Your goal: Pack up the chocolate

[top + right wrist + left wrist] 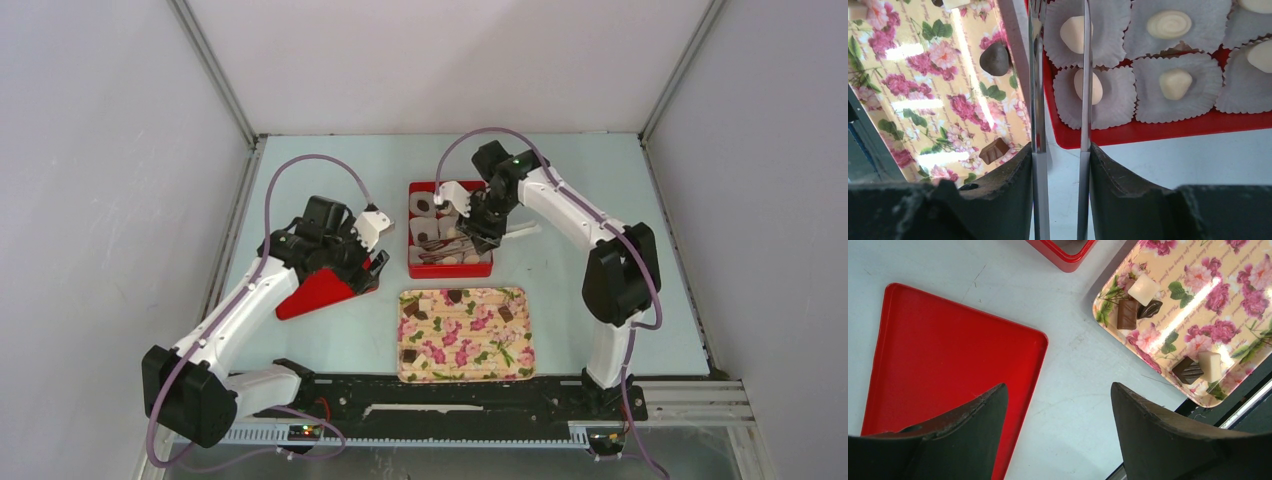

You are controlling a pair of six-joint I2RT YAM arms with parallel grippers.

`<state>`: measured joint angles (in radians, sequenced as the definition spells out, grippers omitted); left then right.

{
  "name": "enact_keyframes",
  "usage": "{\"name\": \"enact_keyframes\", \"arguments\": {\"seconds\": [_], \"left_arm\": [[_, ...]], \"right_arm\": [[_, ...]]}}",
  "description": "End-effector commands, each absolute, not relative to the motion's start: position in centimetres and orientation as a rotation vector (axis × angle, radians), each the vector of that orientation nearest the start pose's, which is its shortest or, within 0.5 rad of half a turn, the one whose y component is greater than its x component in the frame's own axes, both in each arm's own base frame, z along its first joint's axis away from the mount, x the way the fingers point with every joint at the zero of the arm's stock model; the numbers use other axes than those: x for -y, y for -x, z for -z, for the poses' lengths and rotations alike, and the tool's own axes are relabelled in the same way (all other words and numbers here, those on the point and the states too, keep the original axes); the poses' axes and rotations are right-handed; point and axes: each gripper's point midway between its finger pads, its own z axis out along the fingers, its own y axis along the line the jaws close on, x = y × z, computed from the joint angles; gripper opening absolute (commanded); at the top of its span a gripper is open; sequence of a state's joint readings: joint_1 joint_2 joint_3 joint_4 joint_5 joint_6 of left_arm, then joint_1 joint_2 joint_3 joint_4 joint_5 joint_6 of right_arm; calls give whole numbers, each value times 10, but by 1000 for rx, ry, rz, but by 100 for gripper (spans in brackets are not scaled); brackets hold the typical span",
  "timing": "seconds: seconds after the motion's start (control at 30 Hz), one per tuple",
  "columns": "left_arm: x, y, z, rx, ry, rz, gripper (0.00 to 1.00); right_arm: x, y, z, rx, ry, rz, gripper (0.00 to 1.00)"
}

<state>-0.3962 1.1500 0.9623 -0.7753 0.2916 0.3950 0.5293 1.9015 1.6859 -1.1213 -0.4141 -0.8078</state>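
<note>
Several chocolates lie on the floral tray [520, 360]: dark pieces [454, 296] in the top view, a cream square [1144, 288] and a brown bar [1127, 313] in the left wrist view. Pale pieces [1175, 83] sit in grey paper cups inside the red box [412, 262]. My right gripper [478, 225] is shut on metal tongs [1037, 100]. Their two blades reach over the box's near-left cups, and I see nothing between them. My left gripper [370, 262] is open and empty, over the edge of the red lid [948, 355].
The red lid [320, 292] lies flat left of the tray. The box stands just behind the tray, and its corner [1063, 252] shows in the left wrist view. A black rail [450, 395] runs along the near edge. Grey walls enclose the table.
</note>
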Motion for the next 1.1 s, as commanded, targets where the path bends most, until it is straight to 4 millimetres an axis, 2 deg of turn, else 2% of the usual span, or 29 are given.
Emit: {"name": "enact_keyframes", "arguments": {"seconds": [0.0,0.17,0.27,0.37,0.53,0.7,0.87,1.07], "left_arm": [[138,-241,-142,-2255,-1092,364,81],[138,-240,-144,-2249,-1088,366,81],[138,-239,-143,-2246,-1088,373,81],[139,-243,-143,-2259,-1066,368,81],[131,-263,-144,-2312,-989,263,81],[131,-278,-149,-2324,-934,227,81],[135,-280,-146,-2355,-935,251,81],[139,-274,-142,-2365,-960,292,80]], "right_arm": [[-241,-324,-168,-2057,1682,-563,42],[-220,-329,-178,-2095,1557,-569,42],[-199,-330,-187,-2104,1452,-558,41],[-174,-332,-187,-2123,1330,-544,41],[-122,-339,-173,-2196,1049,-475,40],[-62,-352,-159,-2261,729,-370,41],[-12,-362,-143,-2312,489,-305,41],[27,-372,-107,-2411,280,-266,41]]}}
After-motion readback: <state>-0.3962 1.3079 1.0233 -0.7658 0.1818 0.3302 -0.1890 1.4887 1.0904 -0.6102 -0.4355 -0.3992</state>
